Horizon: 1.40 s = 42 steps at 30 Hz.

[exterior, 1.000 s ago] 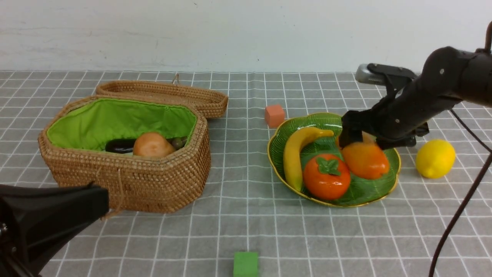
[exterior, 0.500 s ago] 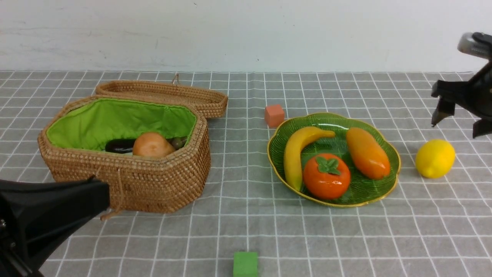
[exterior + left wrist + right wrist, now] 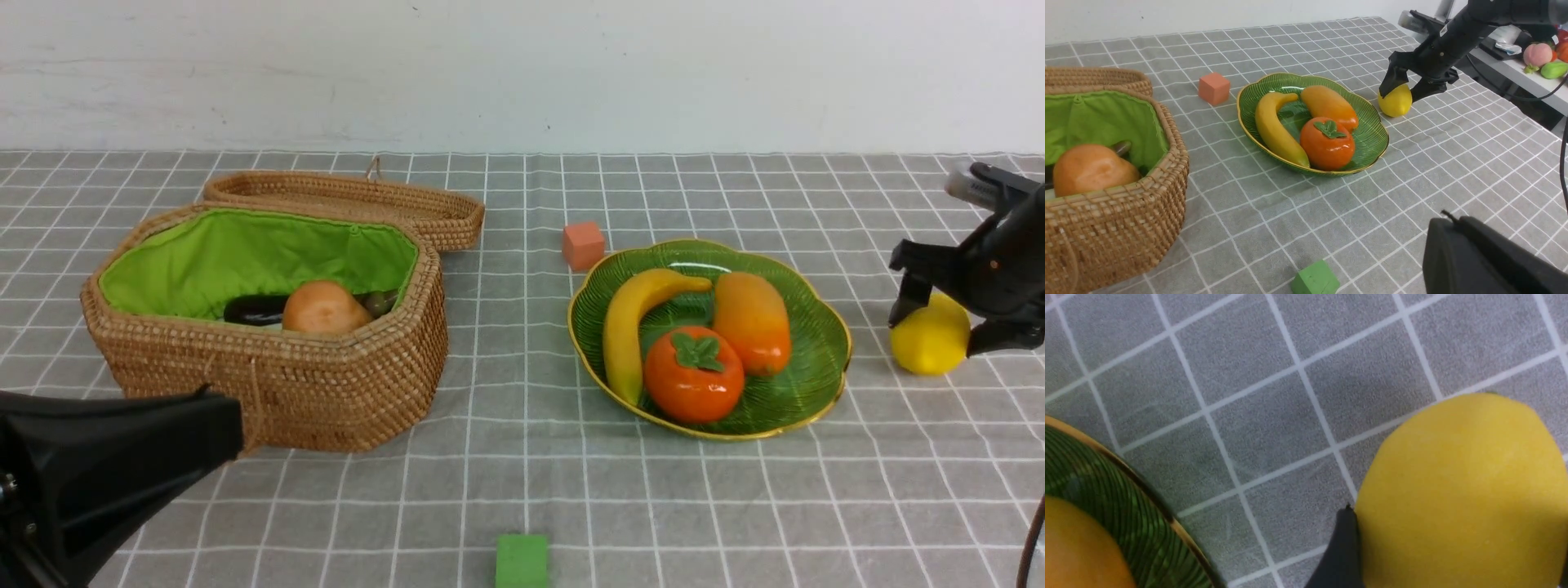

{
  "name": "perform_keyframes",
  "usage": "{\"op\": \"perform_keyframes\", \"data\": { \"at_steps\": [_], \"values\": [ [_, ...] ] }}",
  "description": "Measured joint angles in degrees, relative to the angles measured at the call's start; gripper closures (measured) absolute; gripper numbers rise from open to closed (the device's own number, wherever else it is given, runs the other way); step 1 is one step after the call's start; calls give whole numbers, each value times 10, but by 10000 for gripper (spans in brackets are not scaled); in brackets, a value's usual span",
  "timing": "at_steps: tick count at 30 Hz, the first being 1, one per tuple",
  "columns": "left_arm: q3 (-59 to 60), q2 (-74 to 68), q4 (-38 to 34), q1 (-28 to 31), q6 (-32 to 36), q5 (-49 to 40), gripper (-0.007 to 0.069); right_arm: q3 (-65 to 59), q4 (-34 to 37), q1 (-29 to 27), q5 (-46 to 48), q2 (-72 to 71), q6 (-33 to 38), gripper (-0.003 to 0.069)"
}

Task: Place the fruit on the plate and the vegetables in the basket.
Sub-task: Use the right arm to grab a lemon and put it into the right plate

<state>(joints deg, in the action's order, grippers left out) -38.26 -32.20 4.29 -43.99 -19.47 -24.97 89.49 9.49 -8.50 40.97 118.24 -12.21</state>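
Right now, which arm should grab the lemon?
Right. The right gripper straddles the lemon with open jaws beside the plate. The left gripper sits shut near the basket.

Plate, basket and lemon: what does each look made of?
Plate: likely glass or glazed ceramic; glossy ribbed green, gold rim.
Basket: woven wicker, matte tan coils; lime fabric lining.
Lemon: probably plastic or foam toy; smooth, even yellow skin, dull sheen. The open right gripper straddles it.
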Motion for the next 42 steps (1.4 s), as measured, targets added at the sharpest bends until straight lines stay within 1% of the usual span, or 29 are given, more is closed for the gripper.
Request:
{"op": "perform_keyframes", "data": {
  "at_steps": [5,9,17,29,34,36,38,39,42],
  "values": [
    [0,0,-1,0,0,0,636,4,1,0,-19,6,8,56],
    [0,0,-1,0,0,-1,636,7,5,0,-23,13,40,76],
    [0,0,-1,0,0,-5,636,13,5,-1,-21,22,50,76],
    [0,0,-1,0,0,-7,636,13,3,-1,24,-4,109,78],
    [0,0,-1,0,0,-5,636,11,10,2,50,-68,122,78],
    [0,0,-1,0,0,-4,636,11,21,9,60,-88,127,78],
    [0,0,-1,0,0,-3,636,11,40,29,65,-113,143,78],
    [0,0,-1,0,0,-3,634,11,66,59,63,-126,165,78],
    [0,0,-1,0,0,-1,634,11,111,128,39,-124,192,78]
  ]
}}
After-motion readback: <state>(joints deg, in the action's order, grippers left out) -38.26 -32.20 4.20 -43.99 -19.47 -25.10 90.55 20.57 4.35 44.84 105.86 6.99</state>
